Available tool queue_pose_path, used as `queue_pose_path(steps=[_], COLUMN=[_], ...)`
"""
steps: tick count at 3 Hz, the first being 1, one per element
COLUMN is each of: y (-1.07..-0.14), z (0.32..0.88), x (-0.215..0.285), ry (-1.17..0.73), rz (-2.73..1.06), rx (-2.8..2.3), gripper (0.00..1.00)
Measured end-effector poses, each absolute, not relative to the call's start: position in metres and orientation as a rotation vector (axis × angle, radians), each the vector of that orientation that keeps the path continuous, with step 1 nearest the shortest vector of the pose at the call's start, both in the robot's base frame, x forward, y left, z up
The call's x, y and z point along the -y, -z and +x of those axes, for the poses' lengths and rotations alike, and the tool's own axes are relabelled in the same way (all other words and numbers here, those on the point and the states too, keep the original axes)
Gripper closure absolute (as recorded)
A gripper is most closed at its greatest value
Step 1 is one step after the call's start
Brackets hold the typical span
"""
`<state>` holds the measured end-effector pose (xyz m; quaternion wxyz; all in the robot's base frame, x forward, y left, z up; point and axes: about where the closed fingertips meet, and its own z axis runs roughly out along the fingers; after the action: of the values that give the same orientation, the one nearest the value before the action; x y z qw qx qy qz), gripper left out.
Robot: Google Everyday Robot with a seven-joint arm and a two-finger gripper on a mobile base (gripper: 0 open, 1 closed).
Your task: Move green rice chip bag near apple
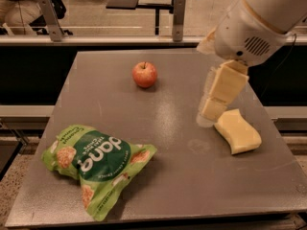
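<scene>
Green rice chip bag [98, 169] light, crinkly, soft, likely slippery; pinch raised crumpled edge. Apple [144, 74] well apart. Gripper [212, 110] hangs beside yellow sponge [238, 131]; open

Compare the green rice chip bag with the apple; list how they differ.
Size: the green rice chip bag is far larger than the apple. Shape: the bag lies flat and crinkled; the apple is round, stem up. Colour: the bag is green, the apple red-orange. Both rest on the table; the gripper hangs apart, at the right by the sponge.
</scene>
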<state>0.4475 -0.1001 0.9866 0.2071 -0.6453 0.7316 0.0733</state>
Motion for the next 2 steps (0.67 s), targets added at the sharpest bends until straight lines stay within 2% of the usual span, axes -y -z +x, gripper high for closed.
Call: queue_pose_path(steps=[2], y=[-0.960], z=[0.418], x=[-0.004], ry=[-0.331], rz=[-1.903], rx=[-1.961], gripper=[0.00])
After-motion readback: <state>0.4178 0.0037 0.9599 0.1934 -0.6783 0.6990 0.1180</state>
